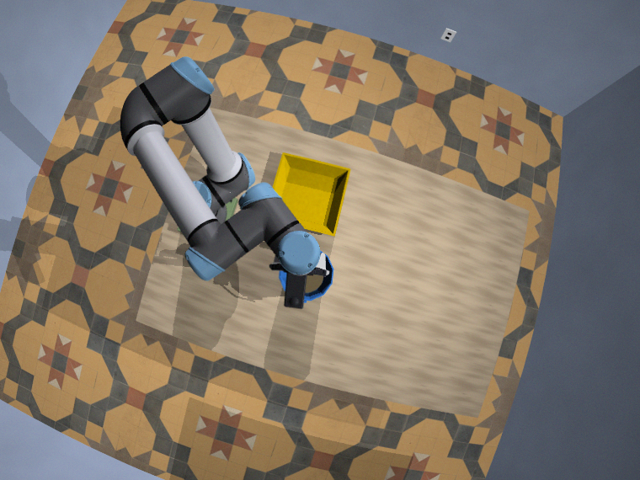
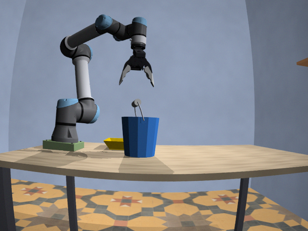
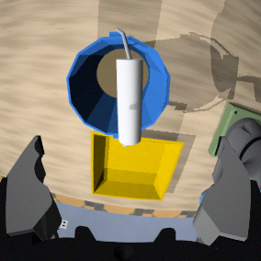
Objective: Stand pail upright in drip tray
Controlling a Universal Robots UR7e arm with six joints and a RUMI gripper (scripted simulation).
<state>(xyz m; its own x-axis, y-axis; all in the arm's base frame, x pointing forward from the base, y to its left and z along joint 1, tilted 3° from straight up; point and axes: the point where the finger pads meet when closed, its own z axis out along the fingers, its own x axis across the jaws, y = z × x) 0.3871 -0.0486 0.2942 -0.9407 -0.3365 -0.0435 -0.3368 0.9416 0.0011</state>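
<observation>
Blue-grey walls, patterned tile floor (image 2: 154, 211) in orange, grey and red. Wooden table (image 2: 223, 159) on dark legs, streaked with shadow bands.

Arm (image 2: 82, 77) mounted on green base plate (image 2: 74, 147) near table's rear left as seen from exterior view; upper links folded over, wrist pointing straight down.

Pail (image 2: 140, 136): blue, faceted, upright on table top, base flat on wood. Not in tray. Wire bail raised, white cylindrical grip (image 3: 128, 101) at its top, standing above rim. From wrist view, grip lies across pail's mouth, centred between the two fingers.

Tray (image 1: 312, 192): yellow, square, sloped walls, holding nothing. Sits just behind pail in exterior view, just beside it in wrist view; whether touching or a small gap, cannot tell.

Gripper (image 2: 136, 82): directly above pail grip, clear gap between fingertips and grip. Jaws spread fully wide, nothing between them. Fingers dark grey, framing both sides of wrist view.
</observation>
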